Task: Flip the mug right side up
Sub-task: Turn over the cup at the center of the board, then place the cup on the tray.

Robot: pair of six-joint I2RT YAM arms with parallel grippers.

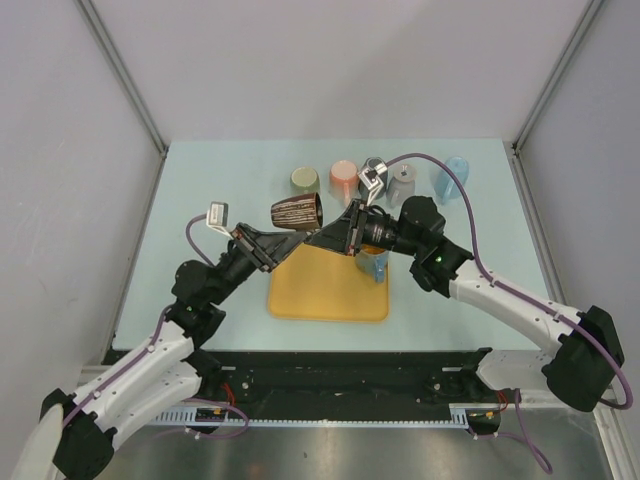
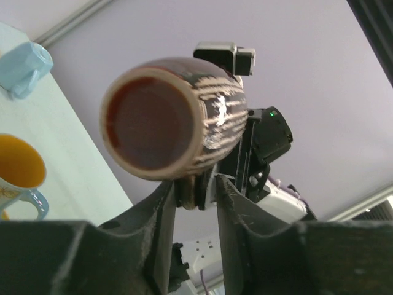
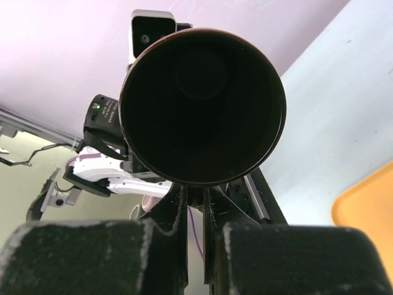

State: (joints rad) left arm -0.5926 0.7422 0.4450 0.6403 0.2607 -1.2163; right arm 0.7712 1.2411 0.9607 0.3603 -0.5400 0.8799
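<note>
On the yellow tray stands a blue mug. Above the tray's far edge, the striped brown mug lies sideways in the air. The left gripper is opening just below it. The right gripper sits under the mug's rim with narrow jaws; I cannot tell if it grips. Beyond the tray stands a row of cups.

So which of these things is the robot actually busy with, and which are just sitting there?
In the job: brown striped mug, on its side in the air; left gripper; right gripper.

Just lying about: olive mug; pink mug; grey mug; pale blue mug; blue mug with yellow inside; yellow tray.
</note>
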